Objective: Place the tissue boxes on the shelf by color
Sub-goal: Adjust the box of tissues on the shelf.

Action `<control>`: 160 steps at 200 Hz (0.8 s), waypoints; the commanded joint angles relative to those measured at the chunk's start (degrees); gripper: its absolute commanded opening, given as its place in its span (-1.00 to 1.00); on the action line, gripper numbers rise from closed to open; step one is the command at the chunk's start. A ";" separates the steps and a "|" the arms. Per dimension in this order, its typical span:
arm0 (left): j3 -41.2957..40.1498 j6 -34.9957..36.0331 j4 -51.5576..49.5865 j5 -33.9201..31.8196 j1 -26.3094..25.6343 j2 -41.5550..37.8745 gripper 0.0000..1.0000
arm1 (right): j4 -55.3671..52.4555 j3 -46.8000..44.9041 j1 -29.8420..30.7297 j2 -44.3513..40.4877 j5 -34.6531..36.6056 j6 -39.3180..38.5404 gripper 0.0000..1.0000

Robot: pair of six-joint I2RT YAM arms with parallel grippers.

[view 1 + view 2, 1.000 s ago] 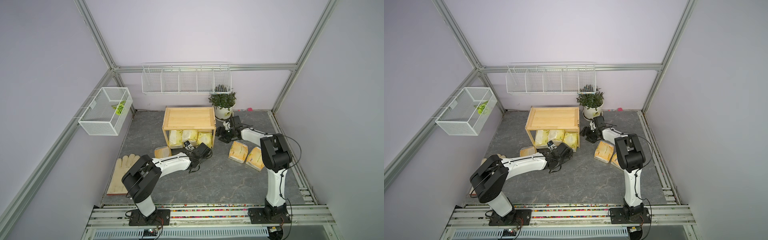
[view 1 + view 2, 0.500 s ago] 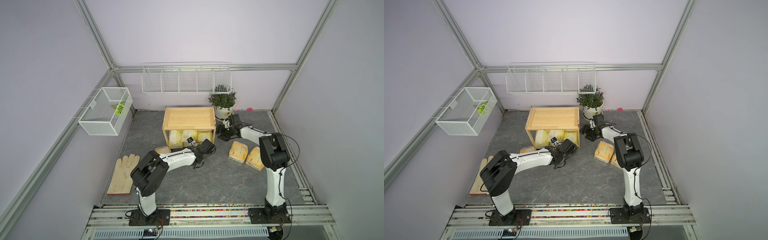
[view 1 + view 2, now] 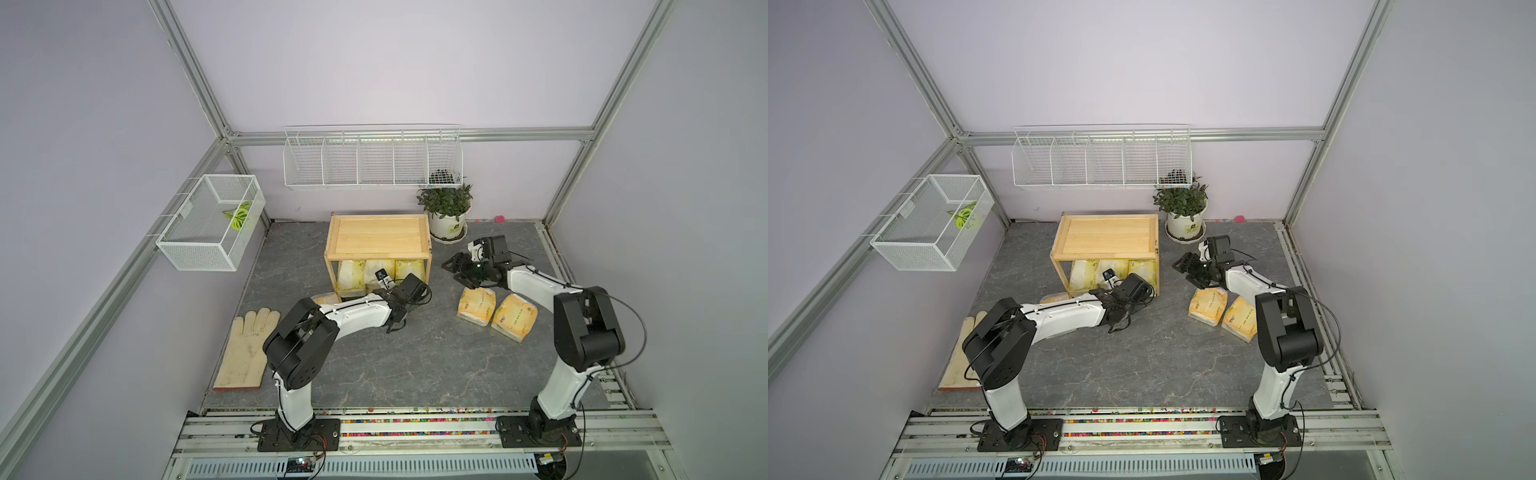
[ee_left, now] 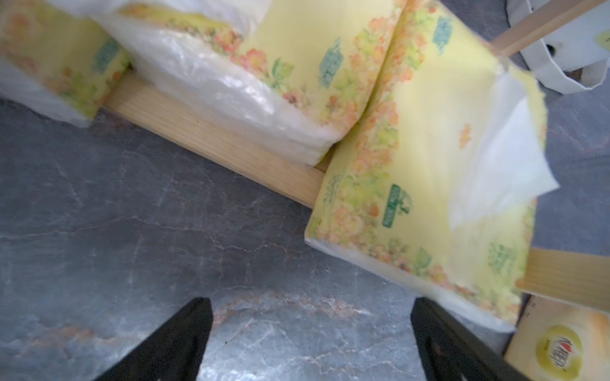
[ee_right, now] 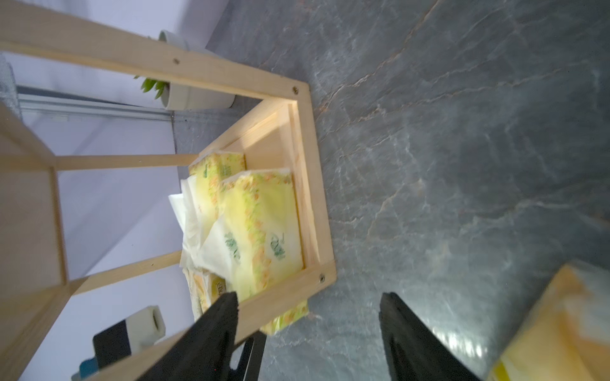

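Left wrist: left gripper (image 4: 310,301), jaws wide, faced lemon-yellow pack (image 4: 429,184) overhanging shelf (image 4: 214,138) rail; square push seemed best; right gripper (image 5: 308,297) jaws only partly open

Nothing can be read with certainty. In the left wrist view the lemon-yellow tissue pack (image 4: 429,158) carries a green logo (image 4: 396,206) like a stamp with lettering inside, too blurred to spell out. The neighbouring pack (image 4: 297,66) has teal-green marks that are just as unclear. The orange-yellow tissue pack (image 4: 591,333) shows a round emblem (image 4: 558,351), yellow-green with a red heart and a row of dark letters, not legible. In both top views the white plant pot (image 3: 440,224) (image 3: 1179,227) bears a green label (image 3: 456,227), too small to read.
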 commanded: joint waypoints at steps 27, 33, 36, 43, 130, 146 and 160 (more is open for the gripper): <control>-2.87 6.21 -3.45 2.82 -2.15 -14.14 1.00 | 0.22 -11.09 3.78 -11.48 4.14 -0.21 0.46; -3.55 6.41 -4.27 3.34 -2.44 -16.25 1.00 | 0.39 -12.49 4.50 -12.78 4.65 0.08 0.46; -3.93 6.50 -4.72 3.71 -2.48 -17.32 1.00 | 0.46 -13.18 4.88 -13.36 4.91 0.23 0.46; -4.71 6.50 -6.02 4.40 -2.55 -19.86 1.00 | 0.64 -14.63 6.02 -14.70 5.80 0.73 0.46; -7.07 9.48 -16.68 0.86 3.19 -44.50 1.00 | 20.28 -19.47 21.13 -6.08 17.53 16.83 0.46; -6.23 10.77 -17.88 0.32 4.60 -46.47 1.00 | 23.00 -18.66 22.30 -3.16 19.94 19.44 0.46; -5.43 11.72 -18.95 -0.17 5.24 -47.61 1.00 | 25.52 -17.93 22.96 -0.92 21.22 21.71 0.46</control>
